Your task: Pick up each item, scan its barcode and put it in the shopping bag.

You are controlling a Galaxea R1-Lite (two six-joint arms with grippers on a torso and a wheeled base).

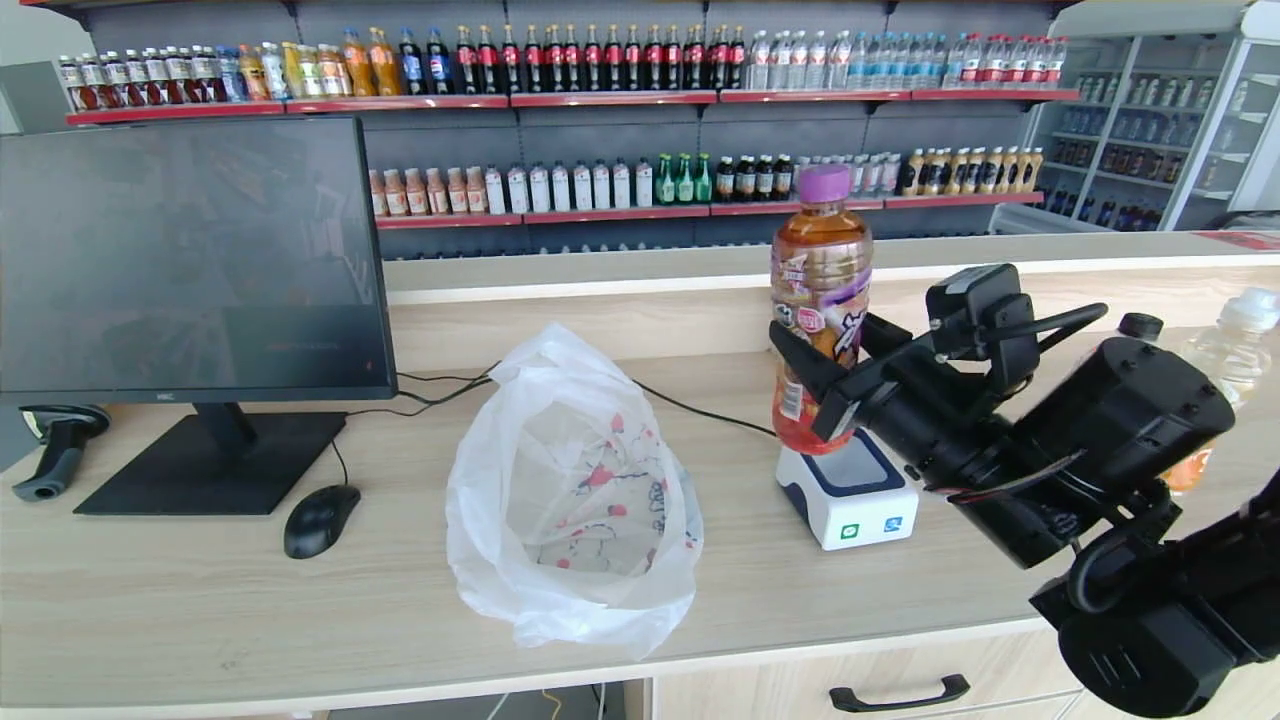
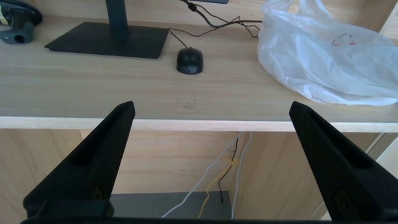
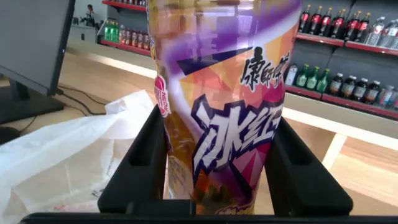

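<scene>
Two grippers. Left gripper [image 2: 211,155] sits low, in front of the worktop [image 1: 200,600] edge, jaws wide and empty. Farther in, the shopping bag [image 1: 570,490] stands open-mouthed, ready to receive. Just beside it, right gripper [image 1: 825,355] jaws clamp the bottle [image 1: 820,290] upright over the scanner [image 1: 850,495], probably presenting its barcode; contact unclear.
</scene>
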